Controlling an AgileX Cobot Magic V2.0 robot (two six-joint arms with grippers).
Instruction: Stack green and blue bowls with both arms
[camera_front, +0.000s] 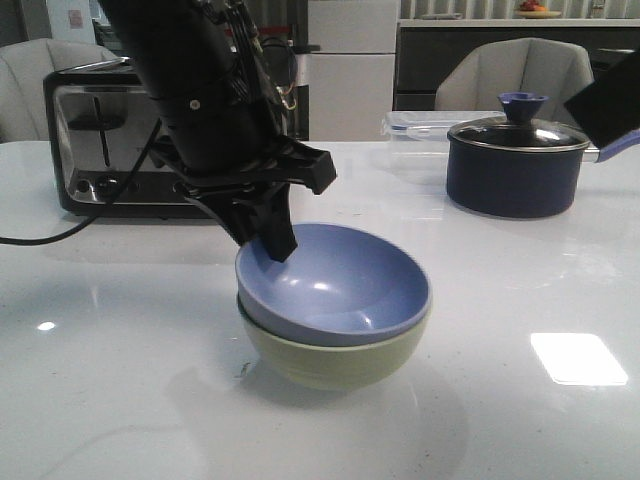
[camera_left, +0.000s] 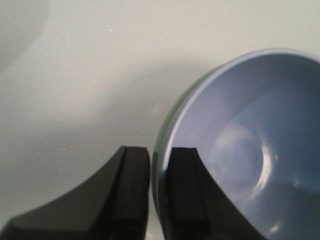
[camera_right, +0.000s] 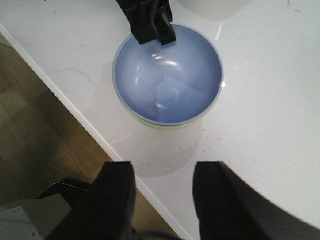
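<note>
White table (camera_front: 120, 380): blue bowl (camera_front: 345, 285) under left end effector (camera_front: 268, 238)

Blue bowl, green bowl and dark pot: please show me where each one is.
blue bowl (camera_front: 345, 285), front view, on its inner wall.
green bowl (camera_front: 335, 362), front view, on its outer side below the blue rim.
dark pot (camera_front: 515, 180), front view, on its side wall.

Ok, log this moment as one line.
left gripper: opening around rim of matte blue plastic bowl | blue nested in sage green plastic bowl | right gripper: open, empty
</note>
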